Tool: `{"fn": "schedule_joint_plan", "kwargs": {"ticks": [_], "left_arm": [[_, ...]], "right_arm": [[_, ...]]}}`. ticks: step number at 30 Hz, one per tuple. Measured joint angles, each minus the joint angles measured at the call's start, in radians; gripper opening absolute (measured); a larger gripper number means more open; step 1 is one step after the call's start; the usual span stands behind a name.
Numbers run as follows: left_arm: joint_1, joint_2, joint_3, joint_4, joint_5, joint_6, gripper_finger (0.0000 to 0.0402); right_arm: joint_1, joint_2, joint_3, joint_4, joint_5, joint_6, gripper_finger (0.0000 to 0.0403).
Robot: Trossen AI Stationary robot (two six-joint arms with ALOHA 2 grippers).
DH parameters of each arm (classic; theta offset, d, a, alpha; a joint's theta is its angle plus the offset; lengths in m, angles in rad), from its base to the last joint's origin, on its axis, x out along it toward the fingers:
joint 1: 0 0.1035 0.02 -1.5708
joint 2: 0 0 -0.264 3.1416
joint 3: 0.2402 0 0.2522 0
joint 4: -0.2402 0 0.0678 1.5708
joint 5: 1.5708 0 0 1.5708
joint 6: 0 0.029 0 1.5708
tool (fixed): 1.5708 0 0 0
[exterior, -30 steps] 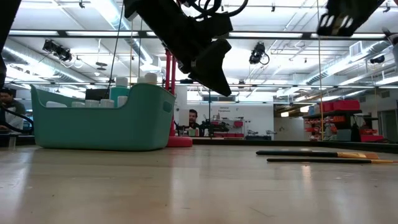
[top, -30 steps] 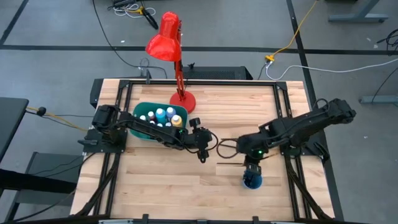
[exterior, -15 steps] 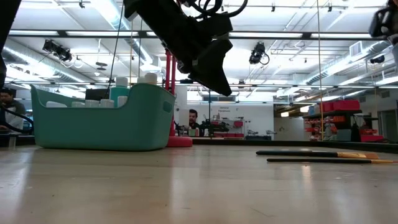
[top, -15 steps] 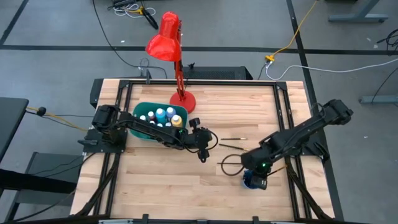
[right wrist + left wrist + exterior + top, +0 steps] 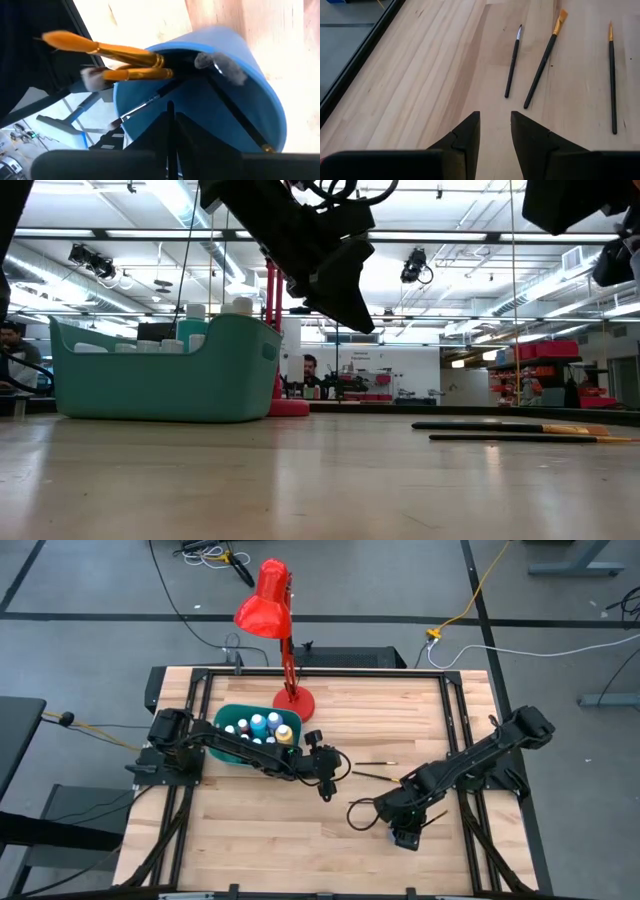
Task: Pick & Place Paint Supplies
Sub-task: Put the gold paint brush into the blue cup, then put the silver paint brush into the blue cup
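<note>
My right gripper point(image 5: 405, 833) stands over the round blue cup point(image 5: 260, 100) near the table's near right and hides it in the high view. It is shut on a thin dark paintbrush point(image 5: 169, 107). Several brushes point(image 5: 135, 60) stand in the cup, bristles up. My left gripper point(image 5: 325, 788) hangs open and empty above the table's middle point(image 5: 495, 127). Three dark paintbrushes point(image 5: 543, 62) lie flat on the wood ahead of it; all three show in the high view point(image 5: 375, 770), one only in part. The teal bin point(image 5: 228, 723) holds white-capped paint bottles point(image 5: 265, 726). My right gripper pinches the thin dark handle point(image 5: 169, 106) of a paintbrush between its two shut fingers. The fingers come from above, pointing down at the cup's mouth, and the brush runs out past their tips into the cup. Which part of the handle they hold cannot be told.
A red desk lamp point(image 5: 272, 600) stands on its round base point(image 5: 294, 700) at the far side, just behind the bin. A black frame rail point(image 5: 460, 730) runs along the table's edges. Bare wood lies at the near left point(image 5: 260, 840).
My right gripper has gone toward the table's near edge with the brush and now stands right over the blue cup, covering it in the high view. My left gripper has kept still.
</note>
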Motion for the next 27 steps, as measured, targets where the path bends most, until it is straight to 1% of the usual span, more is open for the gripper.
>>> {"fn": "schedule_joint_plan", "kwargs": {"ticks": [5, 9, 13, 16, 20, 23, 25, 27], "left_arm": [[0.000, 0.000, 0.000, 0.000, 0.001, 0.000, 0.0114], [0.000, 0.000, 0.000, 0.000, 0.010, 0.000, 0.0114], [0.000, 0.000, 0.000, 0.000, 0.020, 0.000, 0.0114], [0.000, 0.000, 0.000, 0.000, 0.020, -0.001, 0.0114], [0.000, 0.001, 0.000, 0.001, 0.020, -0.009, 0.0114], [0.000, 0.002, 0.000, 0.000, 0.022, -0.010, 0.0114], [0.000, 0.002, 0.000, 0.000, 0.025, -0.010, 0.0114], [0.000, 0.002, 0.000, 0.000, 0.026, -0.010, 0.0114]], "right_arm": [[0.000, 0.000, 0.000, 0.000, 0.035, 0.000, 0.0066], [-0.001, 0.000, 0.000, 0.005, 0.065, 0.000, 0.0099], [-0.008, 0.000, 0.000, 0.007, 0.060, 0.000, 0.0135], [-0.015, 0.000, 0.000, 0.008, 0.031, 0.000, 0.0154], [-0.022, 0.000, 0.000, 0.008, -0.022, 0.029, 0.0163], [-0.026, -0.001, 0.000, 0.016, -0.092, 0.047, 0.0164], [-0.026, -0.007, 0.000, 0.022, -0.099, 0.027, 0.0164], [-0.026, -0.019, 0.000, 0.026, -0.081, -0.002, 0.0164]]}}
